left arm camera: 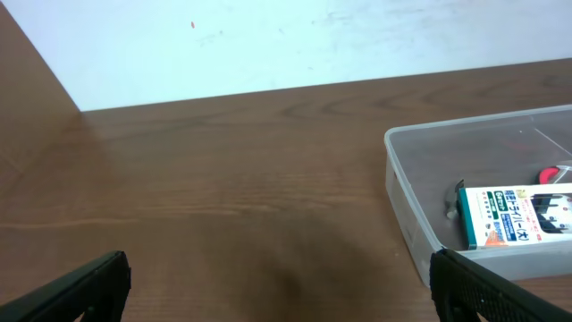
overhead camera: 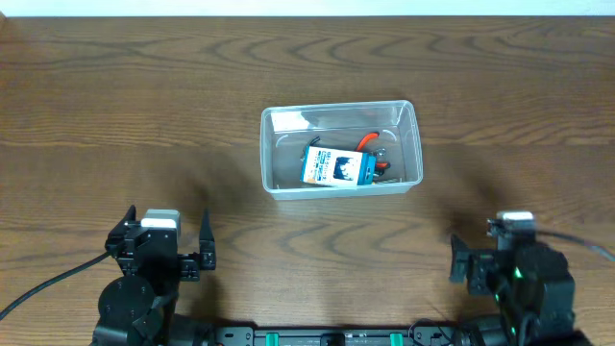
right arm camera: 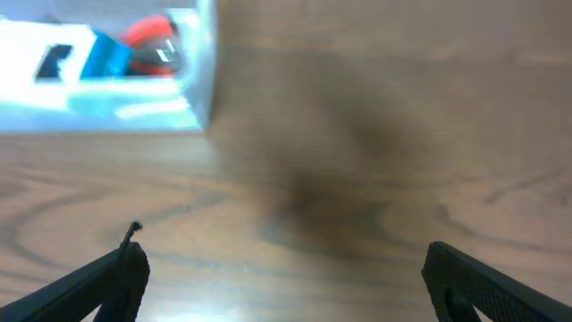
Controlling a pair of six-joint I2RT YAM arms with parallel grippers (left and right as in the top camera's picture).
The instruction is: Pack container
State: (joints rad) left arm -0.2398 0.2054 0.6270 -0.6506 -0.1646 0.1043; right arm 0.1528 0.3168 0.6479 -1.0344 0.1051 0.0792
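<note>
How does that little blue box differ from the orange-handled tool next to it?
The box is blue and white with printing; the tool has orange handles. The box looks bigger and lies mid-tub; the tool sits by its right end. Both are inside the clear tub.

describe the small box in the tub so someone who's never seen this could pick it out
On the wooden table sits one clear plastic container. Inside, toward its near wall, lies a small box. It alone is printed blue and white; the object beside it has orange handles.
</note>
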